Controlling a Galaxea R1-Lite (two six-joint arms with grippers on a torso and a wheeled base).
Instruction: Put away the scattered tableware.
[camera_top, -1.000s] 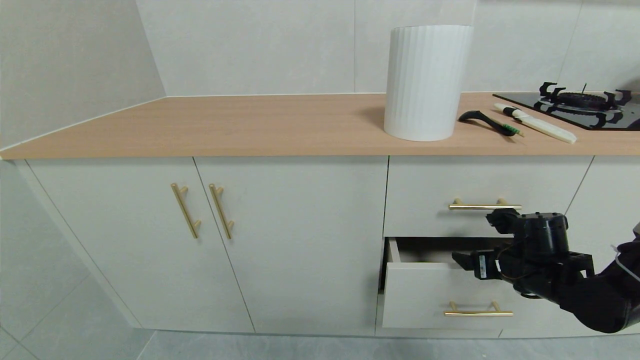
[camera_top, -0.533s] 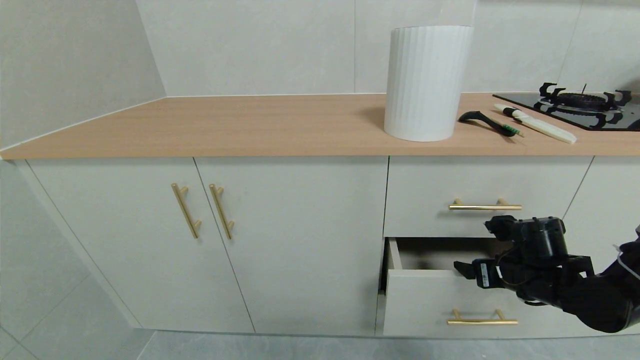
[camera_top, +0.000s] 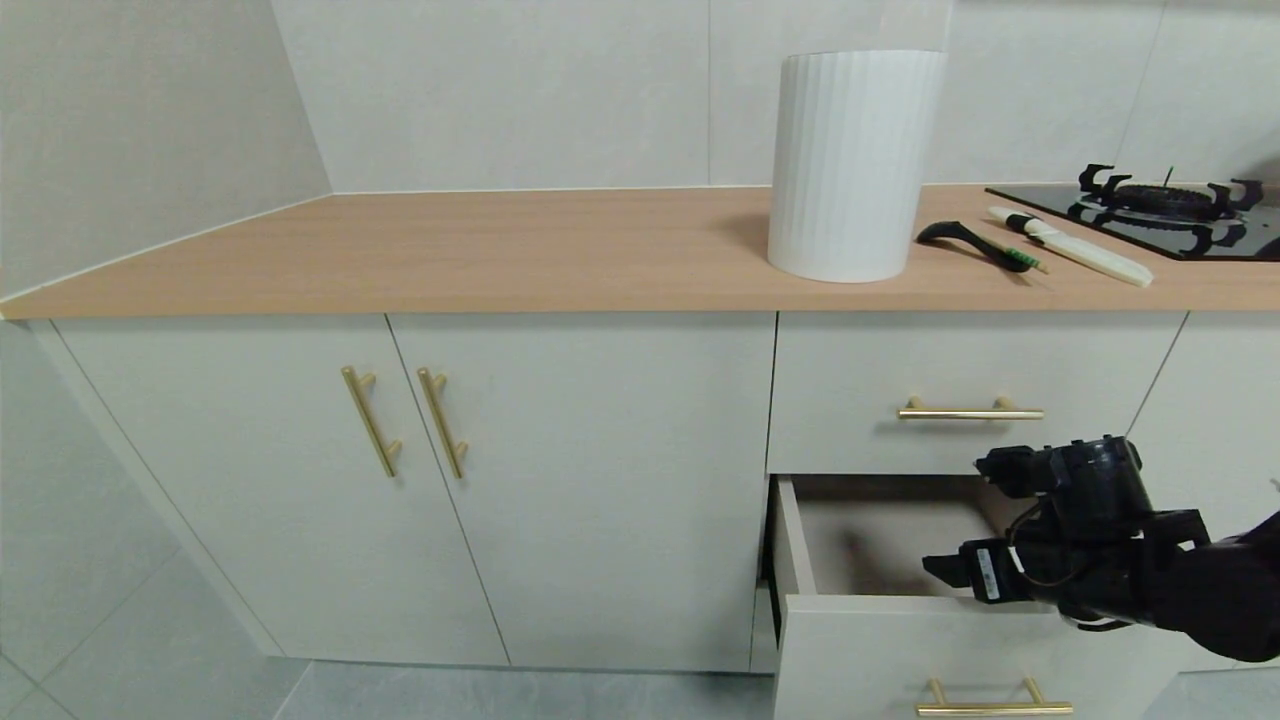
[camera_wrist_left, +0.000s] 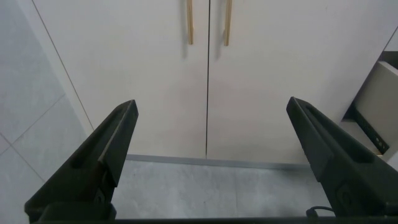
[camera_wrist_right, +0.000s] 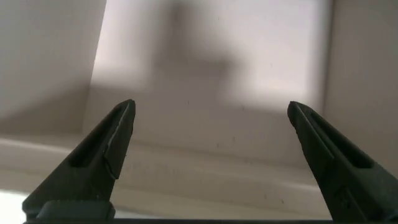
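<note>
A black ladle with a green handle (camera_top: 975, 245) and a white knife (camera_top: 1070, 246) lie on the wooden counter (camera_top: 500, 250), to the right of a tall white ribbed holder (camera_top: 850, 165). The lower drawer (camera_top: 880, 630) stands pulled out and its inside (camera_wrist_right: 211, 68) holds nothing that I can see. My right gripper (camera_top: 966, 520) (camera_wrist_right: 210, 109) is open over the drawer's mouth, one finger near the front panel's top edge (camera_wrist_right: 186, 174). My left gripper (camera_wrist_left: 211, 106) is open, down low and facing the cabinet doors (camera_wrist_left: 208, 74).
A black gas hob (camera_top: 1160, 210) sits at the counter's right end. The upper drawer (camera_top: 970, 390) is closed, gold handle (camera_top: 970, 412) just above my right gripper. Two closed doors with gold handles (camera_top: 405, 420) lie to the left, with grey floor tiles (camera_wrist_left: 186, 193) below.
The lower drawer has slid farther out of the cabinet. My right gripper has come back and down with it, staying open.
</note>
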